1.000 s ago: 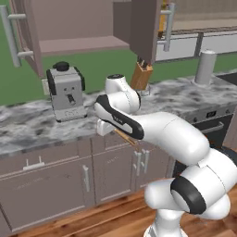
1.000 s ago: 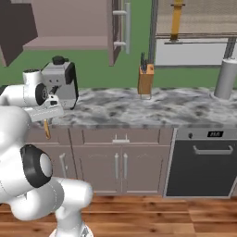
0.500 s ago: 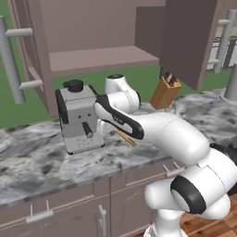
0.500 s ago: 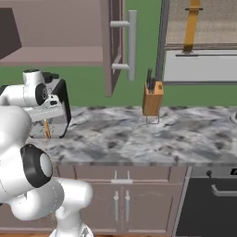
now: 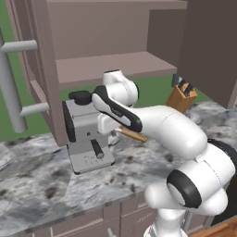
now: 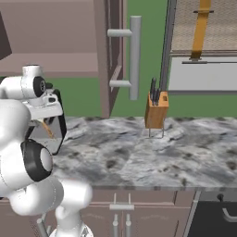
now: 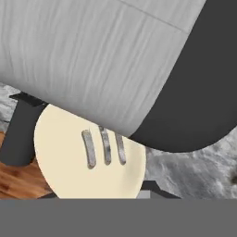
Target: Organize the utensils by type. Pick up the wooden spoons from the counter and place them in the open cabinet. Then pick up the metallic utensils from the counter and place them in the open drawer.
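While gripped: wooden spoon [image 5: 131,134] (slotted) — hand [image 5: 107,125] beside espresso machine [image 5: 85,134].

a kitchen: marbled counter [image 6: 152,152]; knife block [image 6: 156,111]; coffee machine [image 5: 88,134]

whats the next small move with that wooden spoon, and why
Probably lift the wooden spoon up toward the open cabinet's shelf. The spoon seems held at the gripper, hanging low beside the coffee machine above the counter, and the shelf sits higher, so it likely needs height before reaching in.
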### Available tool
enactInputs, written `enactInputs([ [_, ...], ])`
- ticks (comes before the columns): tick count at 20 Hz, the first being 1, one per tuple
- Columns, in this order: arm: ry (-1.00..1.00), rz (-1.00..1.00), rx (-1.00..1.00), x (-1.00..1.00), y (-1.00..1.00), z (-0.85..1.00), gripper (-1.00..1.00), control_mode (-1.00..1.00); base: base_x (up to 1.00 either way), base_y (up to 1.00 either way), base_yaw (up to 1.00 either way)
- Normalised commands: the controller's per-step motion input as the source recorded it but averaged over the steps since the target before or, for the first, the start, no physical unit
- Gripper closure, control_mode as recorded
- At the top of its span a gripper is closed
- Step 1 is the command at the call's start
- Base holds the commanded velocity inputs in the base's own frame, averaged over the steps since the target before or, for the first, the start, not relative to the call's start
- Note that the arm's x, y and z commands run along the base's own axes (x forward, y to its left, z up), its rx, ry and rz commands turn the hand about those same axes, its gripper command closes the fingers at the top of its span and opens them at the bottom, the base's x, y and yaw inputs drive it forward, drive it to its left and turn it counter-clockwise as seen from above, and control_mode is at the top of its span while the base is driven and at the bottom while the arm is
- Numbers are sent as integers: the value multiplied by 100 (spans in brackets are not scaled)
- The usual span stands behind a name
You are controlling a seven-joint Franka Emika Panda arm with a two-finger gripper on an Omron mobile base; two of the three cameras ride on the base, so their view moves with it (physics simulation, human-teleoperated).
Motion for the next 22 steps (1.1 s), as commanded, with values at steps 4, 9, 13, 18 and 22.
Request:
enactInputs([
  [4,0,0,0,0,0,0,100,100,0,0,0],
  [9,0,0,0,0,0,0,100,100,0,0,0],
  [13,0,0,0,0,0,0,100,100,0,0,0],
  [18,0,0,0,0,0,0,100,100,-1,0,0],
  [22,-4,8,0,-7,0,11,100,-100,-3,0,1],
])
